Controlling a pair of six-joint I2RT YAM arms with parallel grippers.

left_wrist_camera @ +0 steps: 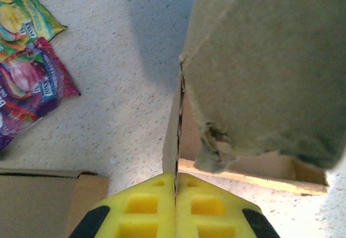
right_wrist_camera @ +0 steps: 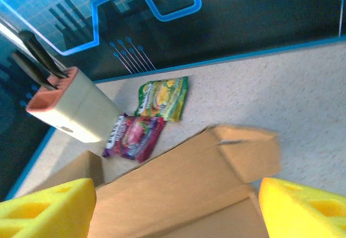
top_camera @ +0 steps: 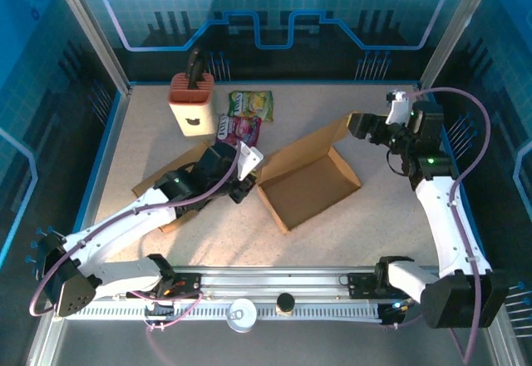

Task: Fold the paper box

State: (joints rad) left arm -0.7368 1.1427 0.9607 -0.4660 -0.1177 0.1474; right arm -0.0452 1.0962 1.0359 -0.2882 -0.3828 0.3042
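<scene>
The brown paper box (top_camera: 312,185) lies open in the middle of the table, its base flat and its walls partly raised. My left gripper (top_camera: 249,166) is at the box's left corner. In the left wrist view its yellow fingers (left_wrist_camera: 146,205) are shut on the thin edge of an upright cardboard wall (left_wrist_camera: 172,135), with a torn flap (left_wrist_camera: 265,59) hanging over it. My right gripper (top_camera: 366,126) hovers at the box's far right flap (top_camera: 353,123). Its yellow fingers (right_wrist_camera: 48,208) stand wide apart above the box panel (right_wrist_camera: 178,189), holding nothing.
A knife block (top_camera: 190,104) stands at the back left. A green snack packet (top_camera: 251,104) and a purple one (top_camera: 239,127) lie beside it. Another cardboard box (top_camera: 162,185) lies under my left arm. A tape roll (top_camera: 242,314) sits on the front rail.
</scene>
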